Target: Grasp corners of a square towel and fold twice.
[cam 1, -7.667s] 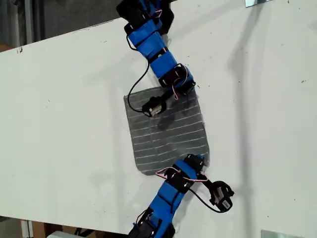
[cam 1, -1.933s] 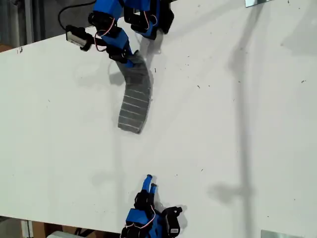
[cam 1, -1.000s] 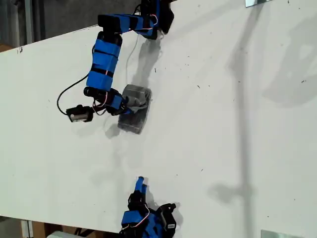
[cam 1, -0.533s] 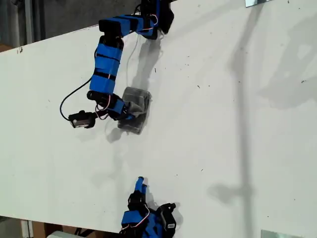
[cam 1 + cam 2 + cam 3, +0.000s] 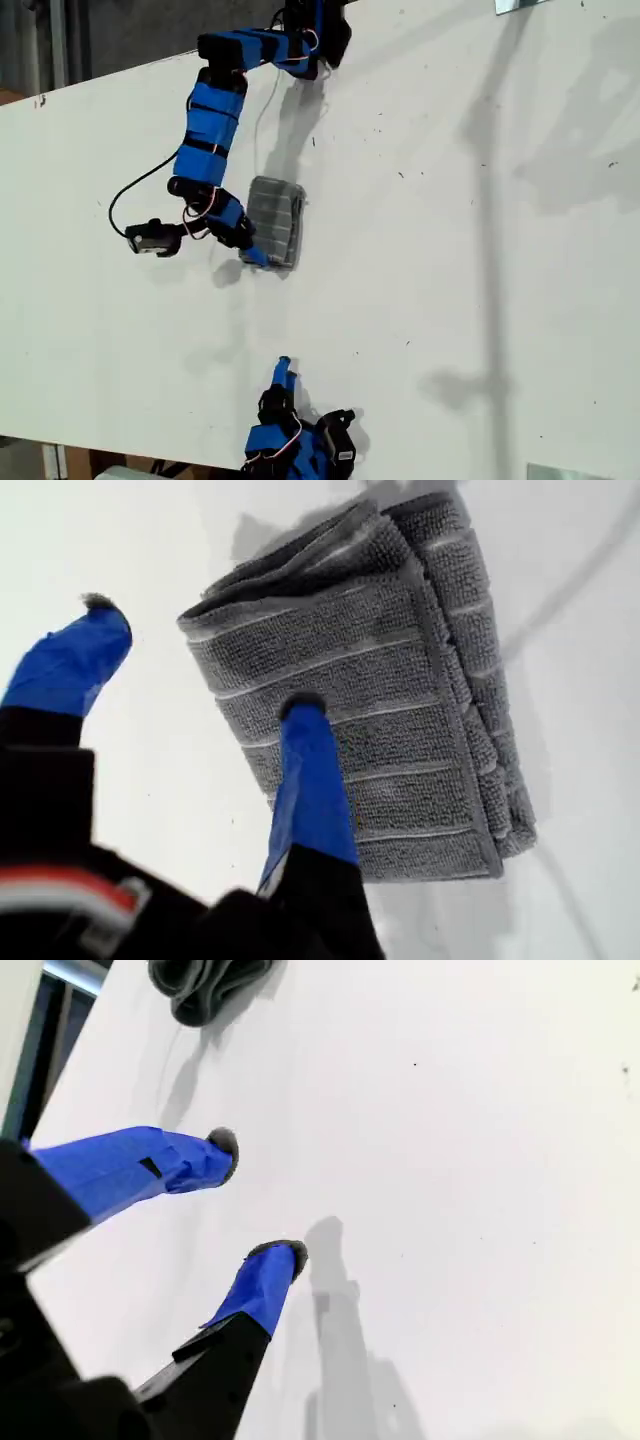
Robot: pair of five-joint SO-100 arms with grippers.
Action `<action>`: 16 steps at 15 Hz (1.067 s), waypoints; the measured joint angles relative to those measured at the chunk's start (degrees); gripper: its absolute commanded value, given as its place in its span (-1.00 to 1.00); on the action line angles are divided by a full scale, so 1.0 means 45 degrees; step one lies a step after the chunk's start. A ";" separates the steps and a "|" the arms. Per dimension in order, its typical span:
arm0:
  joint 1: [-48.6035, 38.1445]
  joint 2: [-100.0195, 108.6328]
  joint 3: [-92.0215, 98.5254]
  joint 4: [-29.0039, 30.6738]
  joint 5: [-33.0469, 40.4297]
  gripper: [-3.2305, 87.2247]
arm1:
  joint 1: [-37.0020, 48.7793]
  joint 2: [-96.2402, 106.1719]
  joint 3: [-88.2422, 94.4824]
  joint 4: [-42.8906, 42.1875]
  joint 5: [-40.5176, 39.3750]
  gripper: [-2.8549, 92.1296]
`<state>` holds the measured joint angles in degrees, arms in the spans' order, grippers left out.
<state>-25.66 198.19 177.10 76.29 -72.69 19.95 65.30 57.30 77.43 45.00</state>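
Observation:
The grey striped towel lies folded into a small thick rectangle on the white table, left of centre in the exterior view. In the first wrist view the towel shows stacked layers, with its corners lying flat. My first gripper is open: one blue finger lies over the towel's top and the other finger is off the cloth above bare table. In the exterior view my first gripper is at the towel's near end. My second gripper is open over bare table, away from the towel.
The white table spreads wide towards the exterior view's right. The first arm reaches down from the far edge. The second arm sits folded at the near edge. A loose black cable hangs beside the first arm.
The towel's raised upper layer has dropped flat into a neat rectangle. My first gripper has opened and shifted to the towel's near end. The second arm has not moved.

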 measured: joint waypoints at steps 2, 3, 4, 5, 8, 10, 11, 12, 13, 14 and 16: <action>0.0000 0.0000 0.0000 0.0000 0.0000 -0.55 | 0.0020 0.2266 0.1250 0.0039 0.0078 -0.26; 0.0000 0.0000 0.0000 0.0000 0.0000 -0.55 | -0.0195 0.3945 0.2754 -0.0020 0.0371 -0.27; 0.0000 0.0000 0.0000 0.0000 0.0000 -0.55 | -0.0566 0.6094 0.4688 -0.0234 0.0918 -0.27; 0.0000 0.0000 0.0000 0.0000 0.0000 -0.55 | -0.1074 0.8477 0.6953 -0.0703 0.1738 -0.23; 0.0000 0.0000 0.0000 0.0000 -0.0020 -0.55 | -0.1816 1.3223 1.3730 -0.1543 0.4004 -0.15; 0.0000 0.0000 0.0000 0.0000 -0.0020 -0.56 | -0.2559 1.5312 1.7051 -0.2129 0.5039 -0.42; 0.0156 0.0000 0.0000 0.0000 -0.0098 -0.58 | -0.2812 1.6816 1.8574 -0.2422 0.5469 -0.53; 0.0332 0.0000 0.0078 0.0000 -0.0410 -0.70 | -0.2871 1.8672 2.0195 -0.2422 0.5918 -0.57; 0.0566 0.0000 0.0137 0.0000 -0.1172 -0.93 | -0.3125 2.0664 2.1563 -0.2227 0.6328 -0.57; 0.1094 0.0000 0.0176 -0.0117 -0.1953 -0.93 | -0.3535 2.2715 2.2480 -0.1719 0.6660 -0.57; 0.1992 0.0000 0.0293 -0.0215 -0.2207 -0.93 | -0.3926 2.6582 2.4199 -0.0039 0.7871 -0.61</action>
<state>-16.70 198.19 178.42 75.32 -82.62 2.29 184.92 166.20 77.26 80.42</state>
